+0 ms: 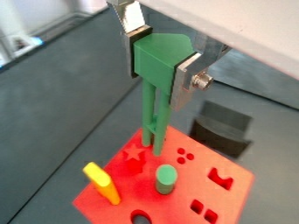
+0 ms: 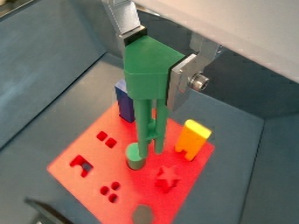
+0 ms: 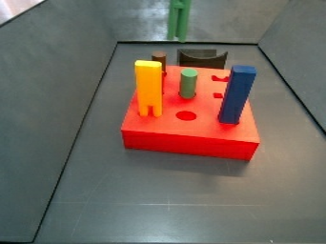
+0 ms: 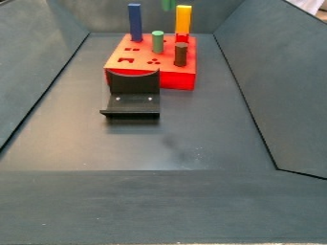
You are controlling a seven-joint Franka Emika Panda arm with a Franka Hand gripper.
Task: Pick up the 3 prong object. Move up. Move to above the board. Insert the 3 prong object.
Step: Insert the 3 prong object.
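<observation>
**Q:** As the pictures stand, which steps of the task appear complete?

**A:** The pick-up and the lift look done. In both wrist views the gripper point(image 1: 162, 63) has its jaws clamped on the wide head of the 3 prong object point(image 1: 156, 96), whose slender prongs hang straight down, clear of everything beneath. In a side view the same green bar point(image 3: 180, 17) shows high at the 12 o'clock edge, well above the worktop point(image 3: 76, 152).

**Q:** Is the piece above the board?

**A:** Judged from the wrist views, roughly yes: the prong tips hang over the top face of the board point(image 2: 87, 140), near the short green cylinder point(image 2: 138, 157) and a red star-shaped block point(image 2: 167, 178). Whether they line up with the matching slots cannot be told.

**Q:** What else stands on the board?

**A:** A yellow block point(image 3: 149, 88) toward 9 o'clock, a blue block point(image 3: 237, 93) toward 3 o'clock, and the green cylinder between them, plus the star-shaped block. The fixture point(image 4: 130, 100) sits on the worktop just beside the board.

**Q:** What is left?

**A:** The final alignment, if needed, and the insertion; the prongs are not yet in any hole.
</observation>
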